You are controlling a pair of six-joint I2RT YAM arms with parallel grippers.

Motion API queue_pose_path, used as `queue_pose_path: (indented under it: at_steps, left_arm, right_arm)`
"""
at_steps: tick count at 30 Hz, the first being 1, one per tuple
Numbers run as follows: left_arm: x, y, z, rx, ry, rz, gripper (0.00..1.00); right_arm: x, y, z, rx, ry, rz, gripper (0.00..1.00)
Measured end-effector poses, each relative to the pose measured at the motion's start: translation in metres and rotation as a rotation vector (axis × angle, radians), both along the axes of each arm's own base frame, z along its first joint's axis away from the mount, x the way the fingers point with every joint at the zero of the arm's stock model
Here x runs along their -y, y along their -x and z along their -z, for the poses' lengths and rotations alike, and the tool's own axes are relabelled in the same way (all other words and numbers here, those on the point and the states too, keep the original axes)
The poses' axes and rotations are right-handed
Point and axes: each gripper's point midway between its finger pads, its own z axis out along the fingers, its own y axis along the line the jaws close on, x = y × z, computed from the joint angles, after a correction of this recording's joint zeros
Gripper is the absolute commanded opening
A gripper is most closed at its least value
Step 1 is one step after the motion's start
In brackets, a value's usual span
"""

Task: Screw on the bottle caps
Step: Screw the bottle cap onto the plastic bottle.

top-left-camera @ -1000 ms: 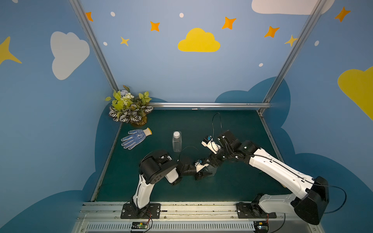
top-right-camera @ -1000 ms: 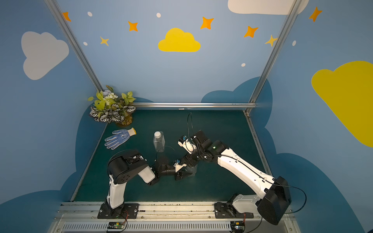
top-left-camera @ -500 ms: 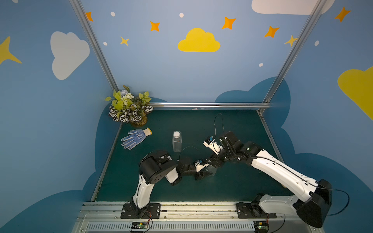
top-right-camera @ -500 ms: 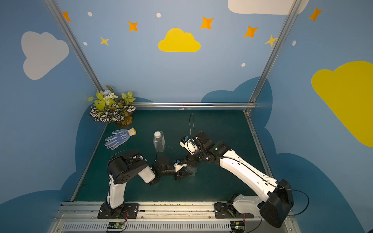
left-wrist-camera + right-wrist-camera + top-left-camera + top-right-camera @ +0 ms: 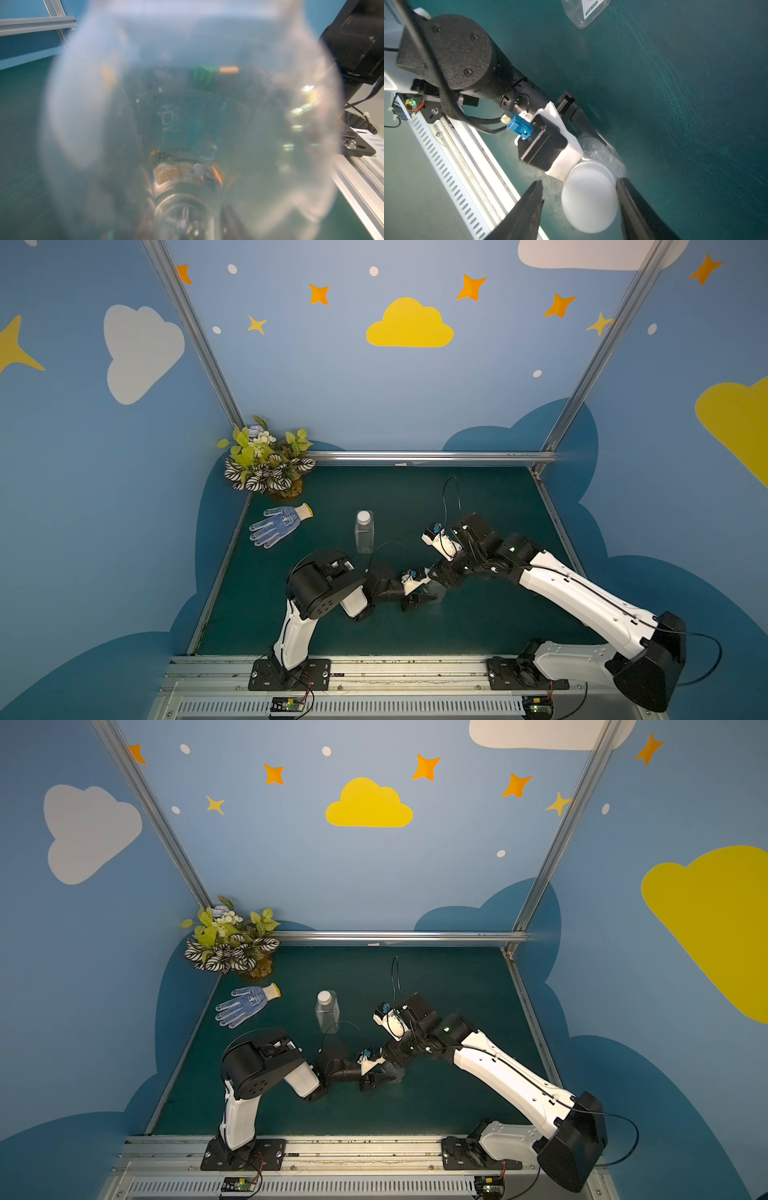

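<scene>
- left gripper: low over the mat, near the front middle, clamped on the round bottle.
- The left wrist view is filled by the round bottle's clear, blurred wall. No jaw detail is visible there.
- The round bottle stands upright on the mat between the two arms; in a top view it is a faint clear shape just past the left gripper.
- white cap: sits on top of the round bottle. Can't tell how far it is threaded.
- right gripper: comes in from above, jaws apart and astride the white cap.
- One of its fingers touches the cap rim; the other has a clear gap, so there is no grip on the cap.
- rectangular bottle: upright on the mat behind the left arm, apart from both grippers, label side seen in the right wrist view.
- second cap: on the rectangular bottle's neck.
- glove: flat at the mat's left edge.
- plant: in the far left corner.
</scene>
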Motion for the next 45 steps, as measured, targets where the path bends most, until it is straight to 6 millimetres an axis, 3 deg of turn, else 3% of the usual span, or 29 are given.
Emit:
queue_pose_path:
  at_steps: [18,26,35,45]
  left_arm:
    - [0.0,0.0,0.0,0.006,-0.003,0.001,0.49]
    - [0.001,-0.001,0.0,0.005,-0.003,-0.001,0.49]
    - [0.001,-0.002,0.0,0.004,-0.004,-0.005,0.48]
    - [0.001,-0.002,0.0,0.003,-0.004,-0.005,0.49]
  right_arm:
    - [0.011,0.006,0.001,0.025,0.044,0.037,0.51]
    - [0.018,0.014,-0.006,0.031,0.038,0.055,0.58]
    - [0.017,0.002,-0.025,0.111,-0.047,0.097,0.66]
    - [-0.003,-0.012,-0.002,0.059,-0.023,0.055,0.64]
